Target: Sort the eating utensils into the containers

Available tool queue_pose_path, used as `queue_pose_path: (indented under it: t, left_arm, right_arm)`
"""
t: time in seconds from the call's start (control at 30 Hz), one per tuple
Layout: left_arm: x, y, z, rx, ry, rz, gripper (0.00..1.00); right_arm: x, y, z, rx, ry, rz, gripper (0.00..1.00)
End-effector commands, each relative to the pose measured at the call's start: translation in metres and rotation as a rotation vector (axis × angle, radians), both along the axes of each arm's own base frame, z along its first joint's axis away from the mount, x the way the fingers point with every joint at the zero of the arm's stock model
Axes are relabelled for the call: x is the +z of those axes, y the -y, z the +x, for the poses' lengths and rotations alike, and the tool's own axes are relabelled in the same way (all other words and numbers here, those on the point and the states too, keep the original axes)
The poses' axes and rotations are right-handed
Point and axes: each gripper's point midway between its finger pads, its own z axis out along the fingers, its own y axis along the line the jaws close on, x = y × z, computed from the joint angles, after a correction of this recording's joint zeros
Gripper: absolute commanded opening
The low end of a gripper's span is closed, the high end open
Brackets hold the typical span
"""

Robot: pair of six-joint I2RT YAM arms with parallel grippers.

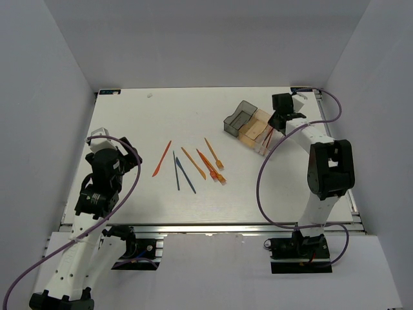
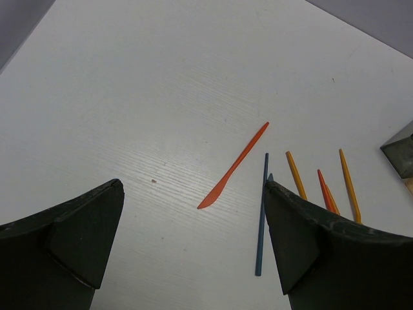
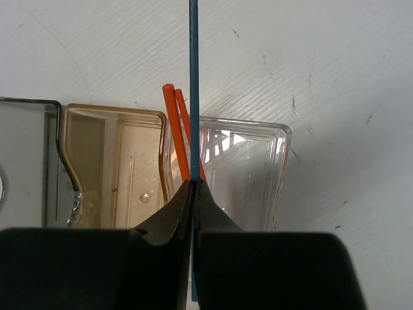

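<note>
Our right gripper point(image 3: 194, 184) pinches the blue stick point(image 3: 193, 77) over the clear bin point(image 3: 284, 161) for dropping; our left gripper point(image 2: 193, 186) stands released.

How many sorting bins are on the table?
3, joined in a row: a dark grey bin at one end, an orange bin in the middle, a clear bin at the other end. None seems hidden.

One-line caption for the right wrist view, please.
Right gripper shut on a thin blue stick over the clear bin, which holds two orange sticks.
</note>
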Motion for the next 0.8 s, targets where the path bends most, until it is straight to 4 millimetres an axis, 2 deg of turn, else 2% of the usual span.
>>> queue_pose_path:
  t: [0.0,0.2,0.27,0.43,0.53,0.67,0.77]
  left_arm:
    - [0.0,0.003,0.001,-0.017,-0.005,0.006,0.98]
    - [0.0,0.003,0.001,-0.017,-0.003,0.005,0.98]
    - [-0.001,0.003,0.001,-0.017,-0.008,0.006,0.98]
    - [-0.001,0.002,0.001,-0.014,-0.006,0.007,0.98]
    - [-0.002,0.003,0.001,-0.017,-0.009,0.007,0.98]
    - [-0.001,0.003,0.001,-0.017,-0.007,0.007,0.98]
    - [-0.001,0.001,0.001,-0.008,-0.007,0.008,0.98]
  right_arm:
    - [0.01,0.002,0.005,-0.029,0.05,0.019,0.0]
    - [0.001,-0.001,-0.009,-0.015,0.054,0.042,0.01]
    - [0.001,-0.001,-0.011,-0.012,0.052,0.041,0.14]
    - [0.005,-0.001,-0.016,-0.002,0.052,0.042,0.35]
    - [0.02,-0.006,-0.015,0.027,0.08,0.052,0.38]
    - [0.056,-0.022,-0.011,0.092,0.145,0.047,0.42]
    - [0.077,-0.06,-0.019,0.214,0.178,0.03,0.46]
